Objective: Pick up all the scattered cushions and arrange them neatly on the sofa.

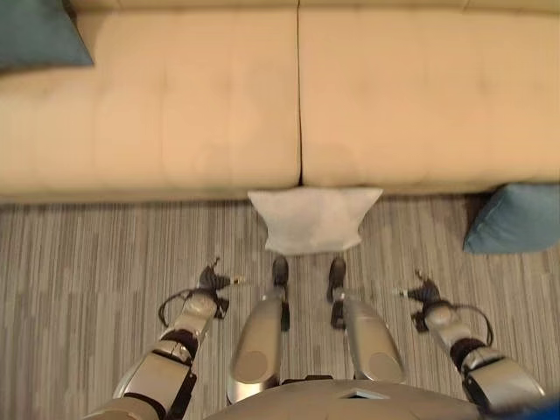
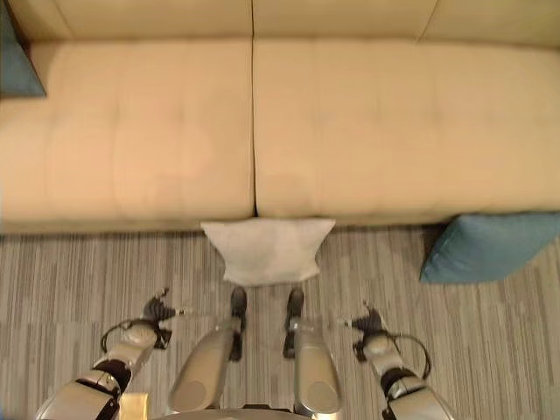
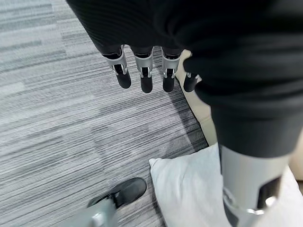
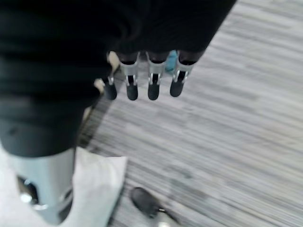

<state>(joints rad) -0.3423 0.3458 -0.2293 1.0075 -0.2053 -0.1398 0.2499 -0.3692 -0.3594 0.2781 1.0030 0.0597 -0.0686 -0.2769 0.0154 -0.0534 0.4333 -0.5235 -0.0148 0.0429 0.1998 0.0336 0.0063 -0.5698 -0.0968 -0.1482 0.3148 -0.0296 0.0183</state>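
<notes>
Left hand (image 1: 213, 282) hangs low over the grey striped carpet (image 1: 87, 289), on the robot's left side, well apart from every cushion. In the left wrist view its fingers (image 3: 143, 75) are straight and relaxed, spread in a row, with nothing between them and the thumb. The hand holds nothing and touches nothing.

Right hand (image 1: 426, 291) mirrors it on the robot's right side, also above bare carpet. The right wrist view shows its fingers (image 4: 152, 85) extended and loose, tips pointing down toward the floor. It is empty as well.

White square fabric cushion (image 1: 313, 219) lies on the carpet directly in front of the robot, between the two hands. Its far edge touches the base of the cream upholstered sofa (image 1: 175, 114), right below the seam where the two seat pads meet. The same cushion shows in both wrist views, just beside each arm but not touched by either hand.

Teal fabric cushion on the floor (image 1: 514, 219) sits to the robot's right, leaning against the sofa's front face at the carpet line. It is well apart from the right hand.

A second teal fabric cushion (image 1: 37, 35) rests on the sofa seat at the far left end, against the backrest corner.

The sofa seat pads between the left-end cushion and the right end are bare cream fabric with shallow tufted dimples.
</notes>
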